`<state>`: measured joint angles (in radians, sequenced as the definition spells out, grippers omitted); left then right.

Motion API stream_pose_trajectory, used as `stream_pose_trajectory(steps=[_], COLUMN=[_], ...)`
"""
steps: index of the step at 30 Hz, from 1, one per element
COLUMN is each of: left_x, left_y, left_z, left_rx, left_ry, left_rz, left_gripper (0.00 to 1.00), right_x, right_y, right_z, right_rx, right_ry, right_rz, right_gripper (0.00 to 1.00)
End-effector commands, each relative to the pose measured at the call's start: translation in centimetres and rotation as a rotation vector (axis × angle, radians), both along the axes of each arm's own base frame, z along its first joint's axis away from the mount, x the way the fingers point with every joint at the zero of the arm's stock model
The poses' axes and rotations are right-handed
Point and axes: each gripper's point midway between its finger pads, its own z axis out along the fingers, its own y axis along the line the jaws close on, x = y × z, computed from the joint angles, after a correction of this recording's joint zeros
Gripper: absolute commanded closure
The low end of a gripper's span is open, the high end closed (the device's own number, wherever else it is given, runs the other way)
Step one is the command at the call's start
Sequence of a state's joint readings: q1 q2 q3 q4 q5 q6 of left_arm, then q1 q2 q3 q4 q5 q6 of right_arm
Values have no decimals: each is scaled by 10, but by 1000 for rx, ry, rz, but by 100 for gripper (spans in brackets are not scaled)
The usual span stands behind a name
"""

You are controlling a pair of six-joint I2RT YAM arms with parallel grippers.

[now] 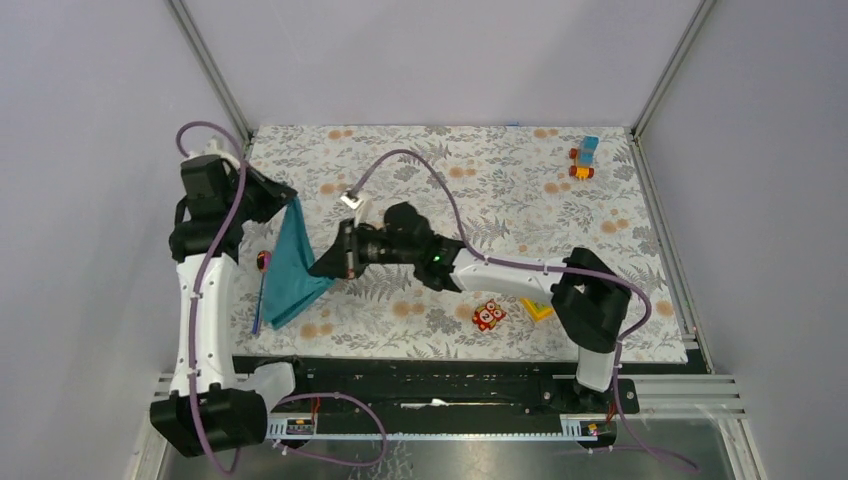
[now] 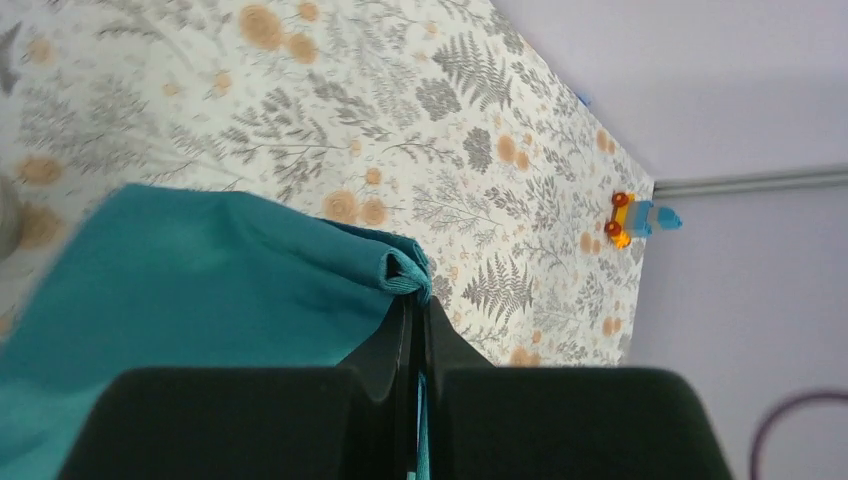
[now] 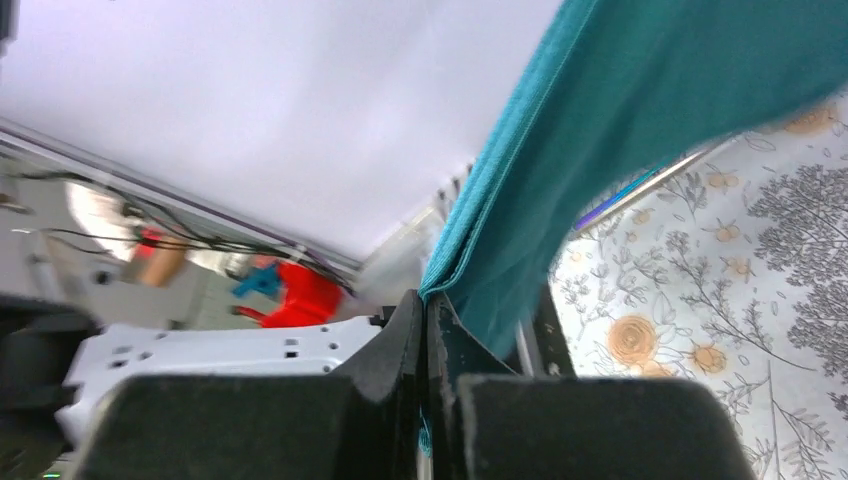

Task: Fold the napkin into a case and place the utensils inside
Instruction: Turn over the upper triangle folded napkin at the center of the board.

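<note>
The left end effector (image 2: 415,300) is pressed together on a bunched corner of the teal napkin (image 2: 220,280). Its wrist view shows the fold poking out just above the fingertips. The right end effector (image 3: 425,300) is likewise clamped on the napkin's (image 3: 640,110) stitched hem, a detail only its own wrist view resolves.

From overhead, the left end effector (image 1: 290,200) and the right end effector (image 1: 335,262) hold the napkin (image 1: 295,265) raised between them at left-centre of the frame. It is not folded into a case. Whether its lower tip touches the counter (image 1: 480,170) cannot be told.

The overhead view shows the spoon (image 1: 263,261) lying just left of the napkin, and a red owl toy (image 1: 488,315) and a yellow block (image 1: 538,311) at lower centre. The toy car (image 1: 584,158) sits upper right overhead, and the left wrist view has it at the right (image 2: 640,218).
</note>
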<state>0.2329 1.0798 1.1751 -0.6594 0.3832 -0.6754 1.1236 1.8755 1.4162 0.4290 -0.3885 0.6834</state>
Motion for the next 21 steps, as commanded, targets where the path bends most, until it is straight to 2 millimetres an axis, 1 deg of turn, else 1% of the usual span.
stream_pose_trajectory(steps=[1,2,4,5,6,7,8,10,12,14,15,18,20,21], left_x=[57,69,90,103,116,129,140,157,170,177,179,178,175,173], left_y=[-10,-33,-63,-79,-90,-100,-111,-131,-149,-168,-178,-204,-219,-226], left_z=[7,-8,-38,-53,-68,-96,-115,-146,-164,-175,-181,-192,-195,-195], left_rx=[164,182,214,226,244,263,278,309,346,365,366,366,369,373], left_ry=[-76,-54,-8,1,15,58,78,111,124,119,123,127,124,119], left_rz=[24,-18,-54,-77,-84,-96,-109,-138,-150,-180,-199,-250,-287,-306], left_gripper=[100,100,100,100,100,100,100,100,100,100,100,100,100,99], right_x=[-36,-30,-10,-2,7,14,20,28,33,35,36,38,41,42], right_y=[-41,-52,-71,-80,-90,-99,-110,-129,-148,-163,-170,-189,-198,-202], right_z=[-18,-37,-61,-77,-94,-113,-129,-162,-184,-200,-205,-226,-231,-233], right_rx=[87,84,103,95,74,47,24,-51,-113,-181,-205,-308,-350,-368], right_ry=[346,394,460,486,510,532,541,559,560,555,549,537,516,511], right_rz=[279,265,225,202,178,157,130,81,33,-9,-28,-102,-146,-166], right_gripper=[100,100,100,100,100,100,100,100,100,100,100,100,100,97])
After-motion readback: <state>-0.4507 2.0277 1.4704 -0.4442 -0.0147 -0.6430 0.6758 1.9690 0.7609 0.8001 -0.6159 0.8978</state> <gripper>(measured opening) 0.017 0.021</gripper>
